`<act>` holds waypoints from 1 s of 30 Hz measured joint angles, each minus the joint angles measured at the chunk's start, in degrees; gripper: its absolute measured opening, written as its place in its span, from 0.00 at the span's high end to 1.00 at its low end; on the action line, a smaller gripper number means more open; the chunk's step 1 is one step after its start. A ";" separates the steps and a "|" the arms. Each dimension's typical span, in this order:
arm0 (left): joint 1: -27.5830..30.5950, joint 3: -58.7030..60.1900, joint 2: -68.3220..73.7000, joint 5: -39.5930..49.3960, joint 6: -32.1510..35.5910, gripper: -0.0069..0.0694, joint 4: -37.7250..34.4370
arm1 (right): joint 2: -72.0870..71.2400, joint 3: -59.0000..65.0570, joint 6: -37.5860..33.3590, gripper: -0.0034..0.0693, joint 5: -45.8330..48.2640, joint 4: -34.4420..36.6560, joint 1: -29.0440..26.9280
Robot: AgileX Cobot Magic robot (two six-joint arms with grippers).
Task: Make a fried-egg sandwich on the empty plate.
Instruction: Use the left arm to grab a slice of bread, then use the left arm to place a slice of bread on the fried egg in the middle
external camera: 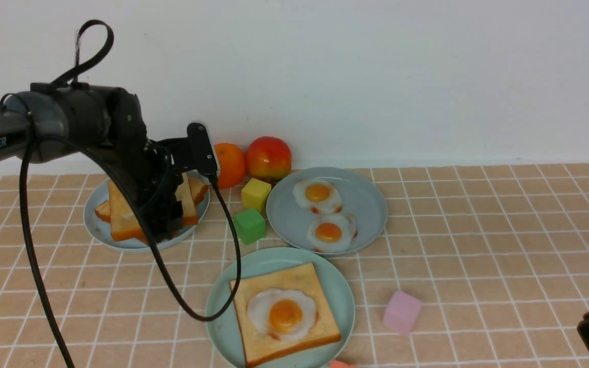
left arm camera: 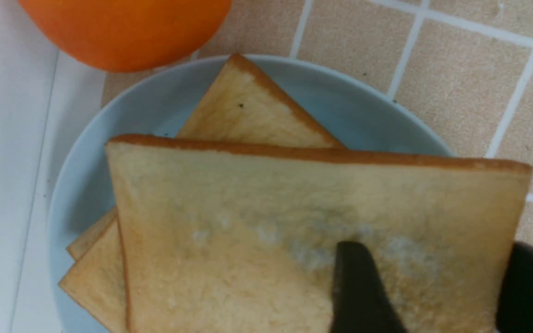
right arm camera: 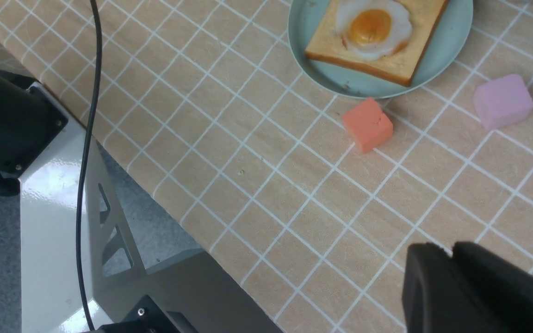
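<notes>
Hanging over the blue-grey plate (external camera: pixel 97 227) of loose toast, the left gripper (left arm camera: pixel 437 245) lays one finger (left arm camera: pixel 361 286) on the face of the uppermost slice (left arm camera: pixel 257 240), with the other finger just off that slice's edge. The jaws stand wide, but I cannot tell whether they pinch the slice (it sits tilted in the front view).

The fried egg (external camera: pixel 284 313) lies flat, yolk showing, on a single toast slice (external camera: pixel 253 342) on the mint-green plate (external camera: pixel 220 312), at 6 o'clock on the tabletop. From that plate, the toast plate is at 10 o'clock, a second blue-grey plate (external camera: pixel 366 204) carrying two smaller eggs (external camera: pixel 318 195) is at 1 o'clock, and a pink block (external camera: pixel 402 312) is at 3 o'clock. The right gripper (right arm camera: pixel 451 252) hangs over bare tiles farther out the same way, well apart from the plate, its fingers closed together on nothing.
</notes>
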 joint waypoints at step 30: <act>-23.43 9.27 -18.57 6.27 -32.02 0.81 7.69 | -2.22 0.18 -0.49 0.79 0.00 0.10 0.00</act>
